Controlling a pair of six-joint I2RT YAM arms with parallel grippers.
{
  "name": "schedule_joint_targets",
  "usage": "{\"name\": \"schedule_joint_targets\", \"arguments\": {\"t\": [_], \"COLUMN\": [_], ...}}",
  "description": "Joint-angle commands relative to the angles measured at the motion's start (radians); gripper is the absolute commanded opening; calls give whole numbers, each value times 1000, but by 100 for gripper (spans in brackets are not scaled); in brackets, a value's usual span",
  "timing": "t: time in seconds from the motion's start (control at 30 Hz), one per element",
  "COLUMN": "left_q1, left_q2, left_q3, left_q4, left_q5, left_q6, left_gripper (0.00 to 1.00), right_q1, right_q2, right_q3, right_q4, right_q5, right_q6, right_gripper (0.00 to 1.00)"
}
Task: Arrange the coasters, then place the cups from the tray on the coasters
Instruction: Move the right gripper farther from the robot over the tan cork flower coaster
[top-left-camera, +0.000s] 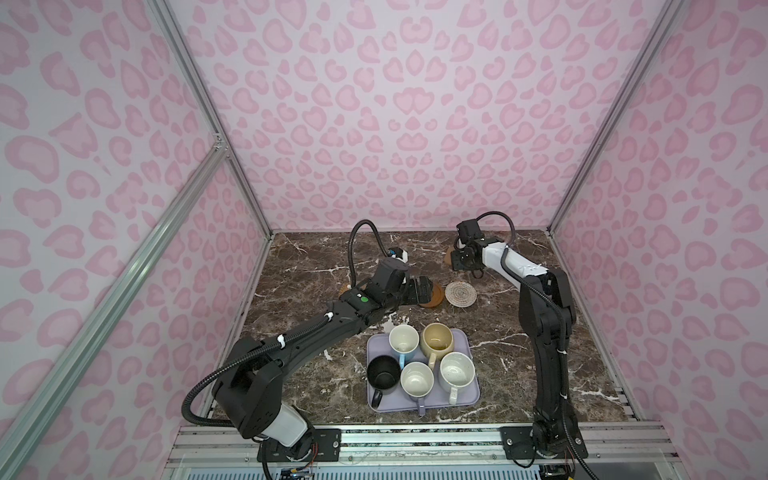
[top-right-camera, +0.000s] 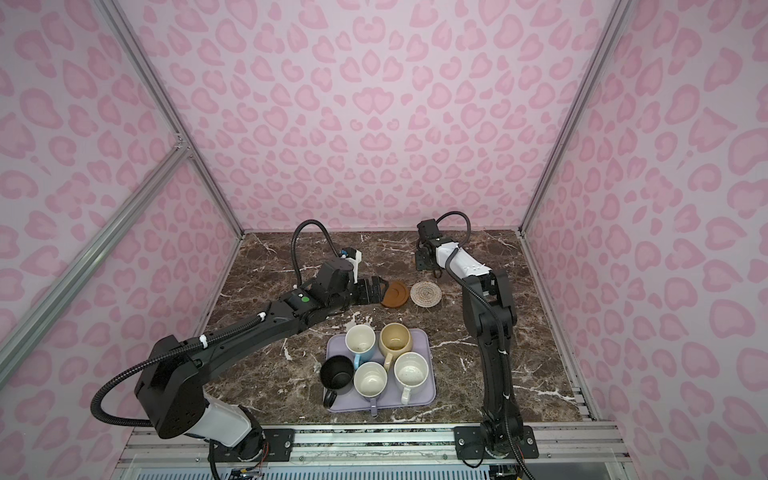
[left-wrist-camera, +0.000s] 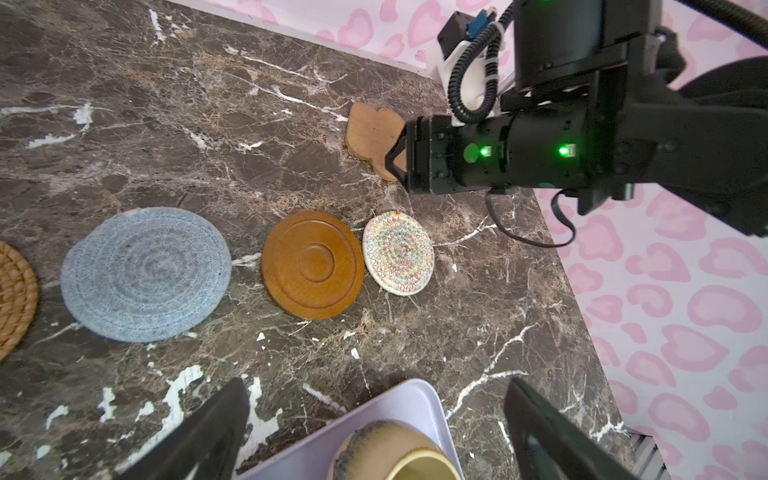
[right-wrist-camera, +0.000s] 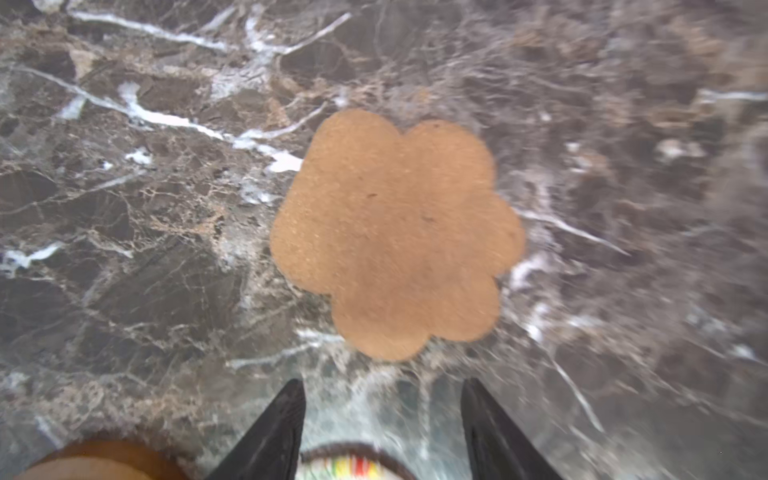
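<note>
Right fingers (right-wrist-camera: 274, 428) first: they're spread apart with nothing between them, poised over the tan flower-shaped coaster (right-wrist-camera: 395, 232). It lies flat on the marble surface (right-wrist-camera: 124, 249). In both top views that spot is just right of frame centre, set back from the other mats.

The left fingers (left-wrist-camera: 216, 432) gape wide and empty too, near the brown wooden disc (top-right-camera: 395, 294) at mid-frame.

So we read this as the arranging step. Four mats sit in a row: orange woven (left-wrist-camera: 12, 295), blue-grey woven (left-wrist-camera: 145, 274), the disc, then the cream woven one (left-wrist-camera: 398, 252) just beside it. The flower is the straggler.

The next move calls for a low pinch on one lobe. The flower looks thin, cork-like and matte, hugging slick stone. A finger must get under an edge, or we expect it simply slides.

The disc is hard, with turned concentric rings and a raised rim, and the woven mats are soft coils. At lower centre, the lavender tray (top-left-camera: 471, 399) holds all five cups (top-left-camera: 436, 338), glazed and handled, none on a coaster yet.
</note>
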Motion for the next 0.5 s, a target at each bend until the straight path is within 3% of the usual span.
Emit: {"name": "schedule_joint_targets", "arguments": {"t": [0.0,0.2,0.47], "left_q1": [1,1,1], "left_q2": [-10,-35,-38], "left_q3": [-2,-26,-26], "left_q4": [16,38,29], "left_q5": [-28,-24,-26], "left_q6": [25,35,37], "left_gripper": [98,98,98], "right_q1": [5,9,7], "right_q2": [55,144,214], "right_q3": [48,150,238], "right_q4": [-36,-96,-189], "right_q5": [3,54,67], "right_q6": [-27,-57,-72], "right_gripper": [62,60,49]}}
